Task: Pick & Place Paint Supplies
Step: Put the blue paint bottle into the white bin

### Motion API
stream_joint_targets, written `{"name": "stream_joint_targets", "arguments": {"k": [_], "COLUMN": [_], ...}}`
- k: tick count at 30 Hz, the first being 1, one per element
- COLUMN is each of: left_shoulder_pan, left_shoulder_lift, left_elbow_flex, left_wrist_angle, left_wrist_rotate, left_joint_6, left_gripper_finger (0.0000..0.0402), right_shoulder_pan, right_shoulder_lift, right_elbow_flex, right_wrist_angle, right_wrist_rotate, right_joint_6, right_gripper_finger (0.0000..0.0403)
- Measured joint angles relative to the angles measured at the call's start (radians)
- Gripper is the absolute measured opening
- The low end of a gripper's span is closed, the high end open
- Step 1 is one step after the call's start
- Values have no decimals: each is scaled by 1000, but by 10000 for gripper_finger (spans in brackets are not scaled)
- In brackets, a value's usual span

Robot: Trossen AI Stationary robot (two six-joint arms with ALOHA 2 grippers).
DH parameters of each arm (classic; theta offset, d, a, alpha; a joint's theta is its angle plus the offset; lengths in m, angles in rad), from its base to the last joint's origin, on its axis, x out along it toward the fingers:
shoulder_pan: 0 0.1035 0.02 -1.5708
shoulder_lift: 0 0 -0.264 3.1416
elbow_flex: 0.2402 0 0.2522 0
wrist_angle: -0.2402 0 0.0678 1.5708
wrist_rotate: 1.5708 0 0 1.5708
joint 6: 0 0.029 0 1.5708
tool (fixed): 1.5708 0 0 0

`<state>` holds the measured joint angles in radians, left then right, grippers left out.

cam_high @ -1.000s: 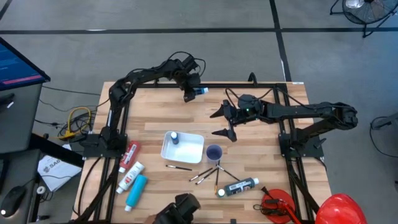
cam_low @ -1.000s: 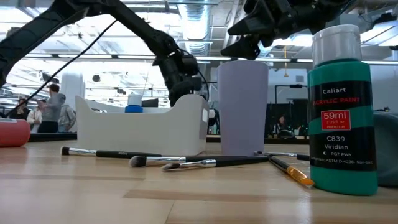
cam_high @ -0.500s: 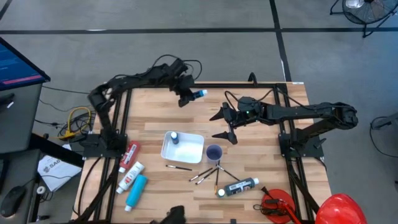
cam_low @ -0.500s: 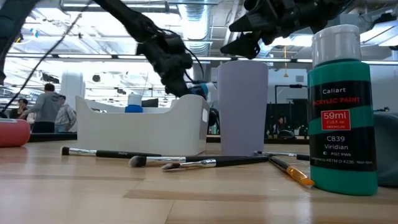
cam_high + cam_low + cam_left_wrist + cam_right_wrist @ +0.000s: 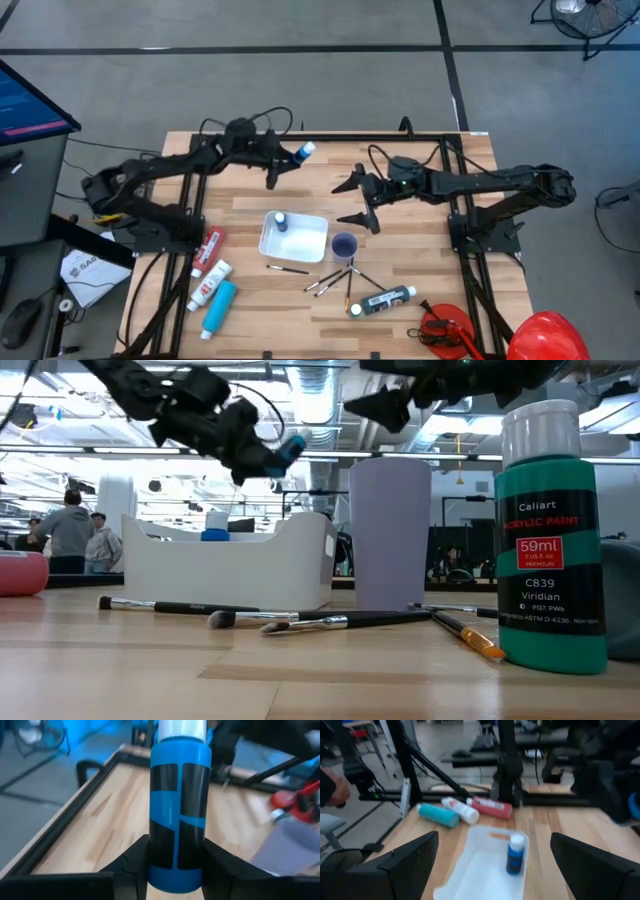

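Left hand grips blue bottle — airborne; right hand open.

Even overhead light falls on the table, shadows faint. In the low view, bright ceiling lamps glare behind the left claw. Beyond the right claw the tray looks soft, perhaps motion blur.

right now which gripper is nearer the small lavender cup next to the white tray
Right. The right gripper hangs open just above and beside the lavender cup. The left gripper, shut on a blue paint bottle, is farther off, beyond the white tray.
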<state>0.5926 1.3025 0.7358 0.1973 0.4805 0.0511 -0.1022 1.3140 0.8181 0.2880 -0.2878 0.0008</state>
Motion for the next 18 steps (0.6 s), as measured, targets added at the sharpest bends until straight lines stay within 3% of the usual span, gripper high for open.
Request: {"name": "stream_joint_targets", "arguments": {"k": [7, 11, 18], "left_shoulder_pan": [-145, -237, -379], "left_shoulder_lift": [-74, -68, -35], "left_elbow_flex": [-147, -195, -230], "left_wrist_angle": [355, 518, 668], "left_wrist_rotate": [-3, -59, -160], "left_joint_6": [-115, -138, -162], "left_gripper_finger": [118, 117, 120], "right_shoulder_pan": [25, 17, -13], "right_shoulder_lift": [0, 0, 0], "right_elbow_flex": [0, 0, 0], "right_wrist_angle": [103, 118, 117], "right_wrist_rotate": [5, 8, 12], "right_joint_6": [12, 51, 52], "right_gripper_finger": [377, 377, 377]}}
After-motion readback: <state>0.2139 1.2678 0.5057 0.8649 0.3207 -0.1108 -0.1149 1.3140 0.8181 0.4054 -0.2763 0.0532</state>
